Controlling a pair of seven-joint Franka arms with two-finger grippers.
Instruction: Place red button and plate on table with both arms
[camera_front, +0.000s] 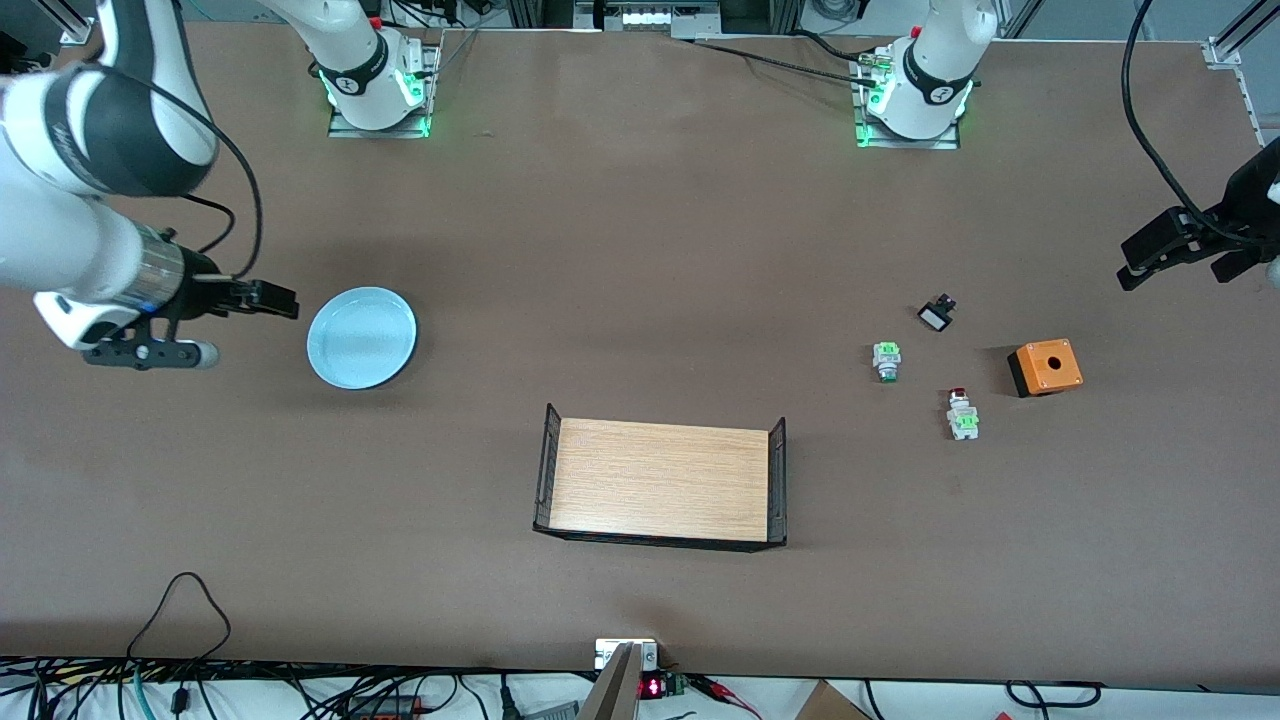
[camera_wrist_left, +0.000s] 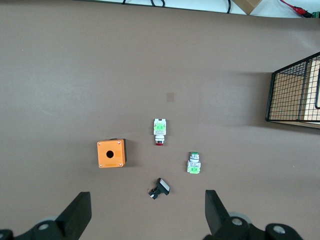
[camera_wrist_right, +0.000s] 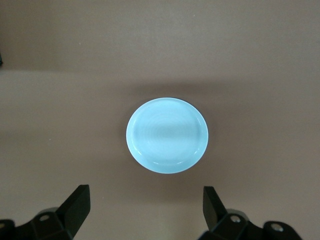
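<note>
The pale blue plate (camera_front: 361, 337) lies flat on the brown table (camera_front: 640, 250) toward the right arm's end; it also shows in the right wrist view (camera_wrist_right: 167, 135). My right gripper (camera_front: 280, 300) (camera_wrist_right: 145, 210) is open and empty, up over the table just beside the plate. The red button (camera_front: 962, 413) lies on its side on the table toward the left arm's end, and shows in the left wrist view (camera_wrist_left: 159, 132). My left gripper (camera_front: 1135, 262) (camera_wrist_left: 147, 212) is open and empty, over the table's end past the orange box.
A green-and-silver switch (camera_front: 886, 360), a small black switch (camera_front: 937, 314) and an orange box with a hole (camera_front: 1045, 367) lie round the red button. A wooden tray with black wire ends (camera_front: 660, 482) stands mid-table, nearer the front camera.
</note>
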